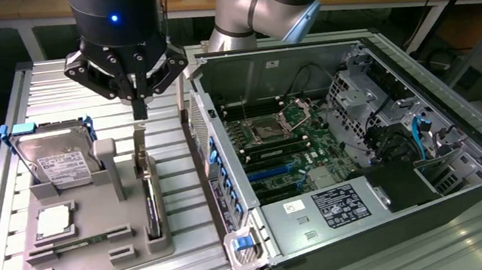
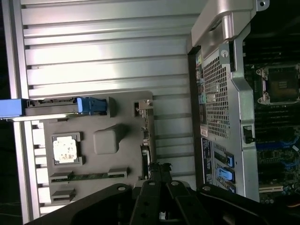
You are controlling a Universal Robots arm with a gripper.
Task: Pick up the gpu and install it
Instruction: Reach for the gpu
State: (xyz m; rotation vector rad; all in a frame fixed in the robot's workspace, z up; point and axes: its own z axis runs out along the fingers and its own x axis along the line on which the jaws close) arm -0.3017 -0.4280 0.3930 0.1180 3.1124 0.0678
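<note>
Approach step: the claw (image 1: 138,110), closed and empty, hovers just above the gpu (image 1: 147,184), which stands on edge in the holder (image 1: 101,251) on the table (image 1: 50,80), at 9 o'clock of the computer case (image 1: 253,74) in the exterior view. Grasping calls for straddling its thin top edge.

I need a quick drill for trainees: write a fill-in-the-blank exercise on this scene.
The gpu stands on its ____ in the gray holder. The gripper hangs ____ the gpu. The rails on the hard drive are ____. The open computer case sits on the exterior view's ____ of the holder.
Missing: edge; above; blue; right.
</note>
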